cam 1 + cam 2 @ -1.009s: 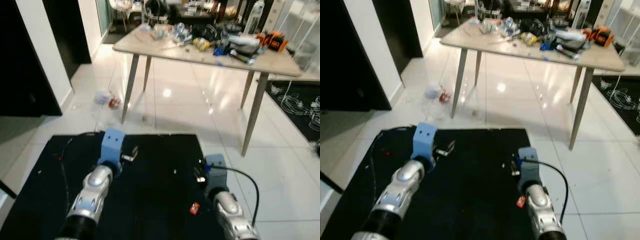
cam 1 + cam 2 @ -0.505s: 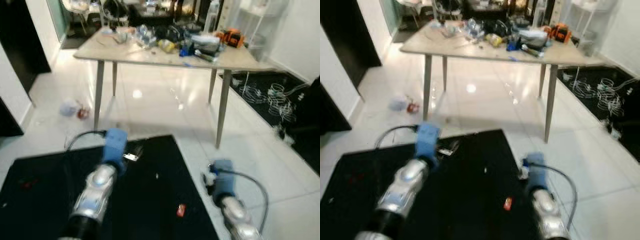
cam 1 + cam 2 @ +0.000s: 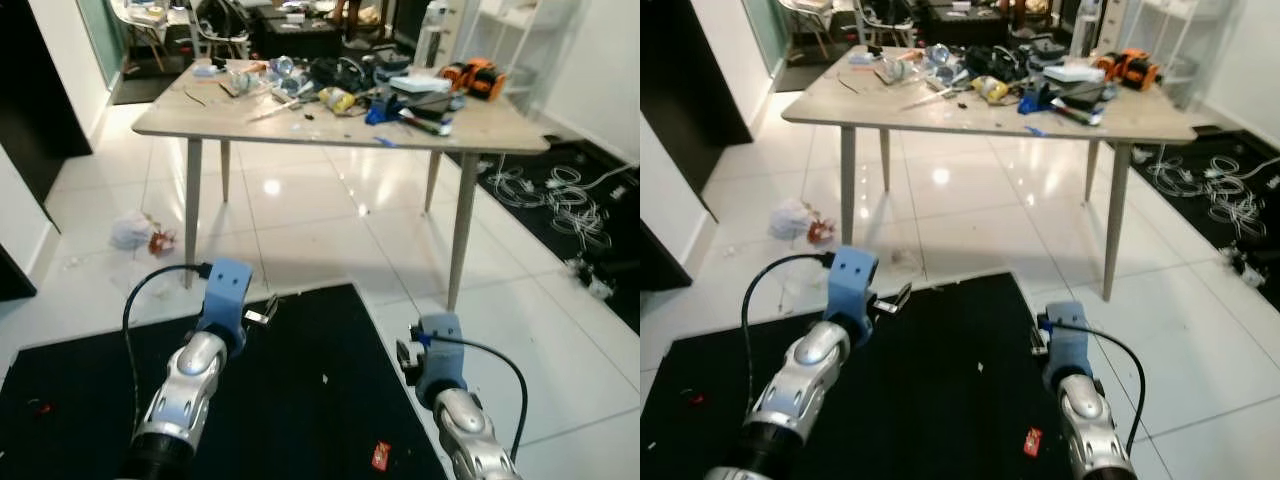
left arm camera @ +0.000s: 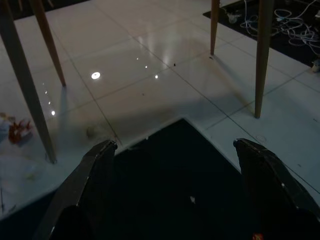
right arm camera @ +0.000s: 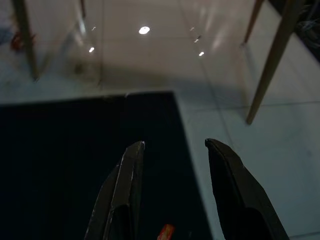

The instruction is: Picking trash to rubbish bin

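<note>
A crumpled white bag (image 3: 130,230) and a red scrap (image 3: 160,242) lie on the white tiles by the table's left leg. The red scrap (image 4: 17,131) also appears in the left wrist view. A small red piece (image 3: 381,455) lies on the black mat (image 3: 300,400) near my right arm, and it shows orange (image 5: 165,232) just below the right fingers. My left gripper (image 4: 175,145) hangs open over the mat's far edge, holding nothing. My right gripper (image 5: 175,145) is open too, above the mat's right corner. Both blue-wristed arms (image 3: 225,290) reach forward.
A light wooden table (image 3: 200,110) on slim legs stands ahead, piled with tools and clutter (image 3: 390,85). White cables (image 3: 560,190) lie on dark flooring at the right. A dark doorway (image 3: 30,90) is at the left. Another red speck (image 3: 38,408) sits on the mat's left side.
The camera has turned, so the table now sits more central and slightly nearer. Both arms hold the same forward pose over the mat, with nothing picked up.
</note>
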### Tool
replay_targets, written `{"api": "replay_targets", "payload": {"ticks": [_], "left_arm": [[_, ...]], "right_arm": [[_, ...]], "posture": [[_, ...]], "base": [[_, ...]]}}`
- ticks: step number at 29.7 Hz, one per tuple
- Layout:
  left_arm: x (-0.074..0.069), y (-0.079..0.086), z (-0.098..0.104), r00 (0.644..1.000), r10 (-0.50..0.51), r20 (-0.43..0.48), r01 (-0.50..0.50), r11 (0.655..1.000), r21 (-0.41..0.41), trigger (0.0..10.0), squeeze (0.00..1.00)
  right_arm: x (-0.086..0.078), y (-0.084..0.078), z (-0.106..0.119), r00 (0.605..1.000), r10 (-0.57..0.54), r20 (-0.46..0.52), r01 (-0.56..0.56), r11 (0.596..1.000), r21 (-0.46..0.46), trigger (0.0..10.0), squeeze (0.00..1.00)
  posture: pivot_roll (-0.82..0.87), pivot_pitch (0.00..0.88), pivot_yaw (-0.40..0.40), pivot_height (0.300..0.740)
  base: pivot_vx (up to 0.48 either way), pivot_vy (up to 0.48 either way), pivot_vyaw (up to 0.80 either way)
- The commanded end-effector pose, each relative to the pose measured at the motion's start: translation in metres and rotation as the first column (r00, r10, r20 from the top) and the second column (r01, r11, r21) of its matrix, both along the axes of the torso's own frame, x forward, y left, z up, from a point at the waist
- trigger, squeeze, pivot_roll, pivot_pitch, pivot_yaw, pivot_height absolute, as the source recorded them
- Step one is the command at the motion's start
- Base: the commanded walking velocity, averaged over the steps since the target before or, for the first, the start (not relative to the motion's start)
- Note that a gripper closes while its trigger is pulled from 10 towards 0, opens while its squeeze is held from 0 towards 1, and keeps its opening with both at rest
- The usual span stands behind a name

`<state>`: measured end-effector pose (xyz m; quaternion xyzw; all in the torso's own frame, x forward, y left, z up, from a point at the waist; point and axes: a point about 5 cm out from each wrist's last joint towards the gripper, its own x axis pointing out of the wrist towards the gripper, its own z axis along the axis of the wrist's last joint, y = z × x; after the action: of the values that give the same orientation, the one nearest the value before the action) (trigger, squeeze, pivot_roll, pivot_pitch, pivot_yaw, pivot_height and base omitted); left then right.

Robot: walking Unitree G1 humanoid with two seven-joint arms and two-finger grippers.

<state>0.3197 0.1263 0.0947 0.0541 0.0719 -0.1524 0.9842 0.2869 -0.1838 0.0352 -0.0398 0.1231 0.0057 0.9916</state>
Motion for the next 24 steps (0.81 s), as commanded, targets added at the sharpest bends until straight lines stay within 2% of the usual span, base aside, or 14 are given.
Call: {"api": "replay_targets", "payload": {"ticks": [1,13,24], "left_arm": [[-0.002,0.005,-0.004,1.000,0.012,-0.015,-0.012,1.000,0.013,10.0,0.00],[-0.001,0.006,-0.003,1.000,0.016,-0.014,-0.016,1.000,0.011,10.0,0.00],[0.000,0.005,0.000,1.000,0.013,-0.008,-0.013,1.000,0.010,10.0,0.00]], "right_arm": [[-0.003,0.002,-0.003,1.000,0.000,-0.008,0.000,1.000,0.006,10.0,0.00],[-0.002,0.003,-0.003,1.000,-0.009,-0.008,0.009,1.000,0.012,10.0,0.00],[0.004,-0.002,0.011,0.997,-0.041,0.060,0.039,0.999,0.030,10.0,0.00]], "posture": [[-0.09,0.062,0.003,0.740],[-0.09,0.073,0.003,0.740],[-0.09,0.078,0.004,0.740]], "base": [[0.382,0.000,0.00],[0.380,0.000,0.00],[0.380,0.000,0.00]]}}
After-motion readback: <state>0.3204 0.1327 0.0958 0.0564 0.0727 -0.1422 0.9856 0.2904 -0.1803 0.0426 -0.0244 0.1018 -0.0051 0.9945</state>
